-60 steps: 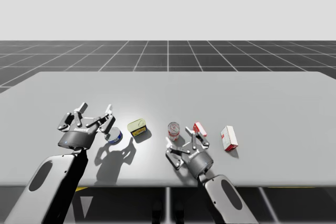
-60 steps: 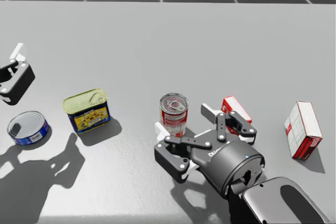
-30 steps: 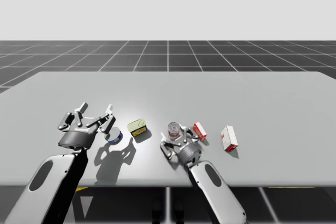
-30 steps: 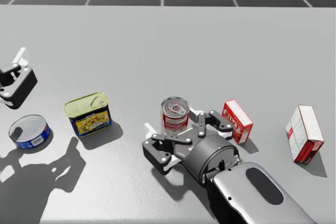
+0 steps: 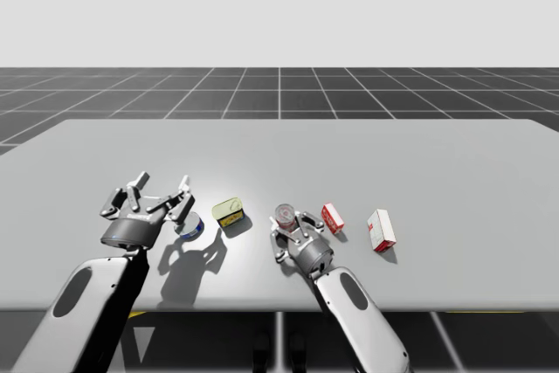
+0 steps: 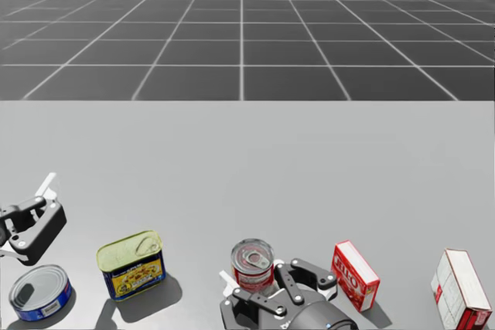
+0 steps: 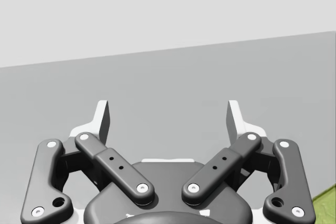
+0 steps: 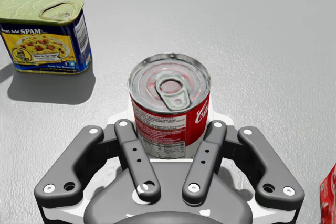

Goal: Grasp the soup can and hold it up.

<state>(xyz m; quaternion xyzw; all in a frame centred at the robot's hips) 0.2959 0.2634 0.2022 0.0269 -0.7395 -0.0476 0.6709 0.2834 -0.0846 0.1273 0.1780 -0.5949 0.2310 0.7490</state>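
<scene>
The soup can [image 8: 169, 103], red and white with a ring-pull lid, stands upright on the grey table [image 5: 279, 155] between the fingers of my right gripper [image 8: 169, 121]. Both fingers press its sides low down, so the gripper is shut on it. From above, the soup can [image 5: 286, 214] is near the table's front, with my right gripper [image 5: 290, 224] around it. The head view has the soup can [image 6: 253, 263] at the lower middle. My left gripper [image 5: 147, 196] hovers open to the left, with nothing between its fingers [image 7: 102, 119].
A yellow-lidded blue rectangular tin [image 5: 229, 211] lies left of the soup can. A flat round blue can [image 5: 192, 227] sits under my left gripper. A small red box [image 5: 332, 216] and a red-and-white box [image 5: 381, 230] stand to the right.
My right gripper has moved forward around the soup can and its fingers have drawn in onto it. My head has turned upward. The left arm has hardly moved.
</scene>
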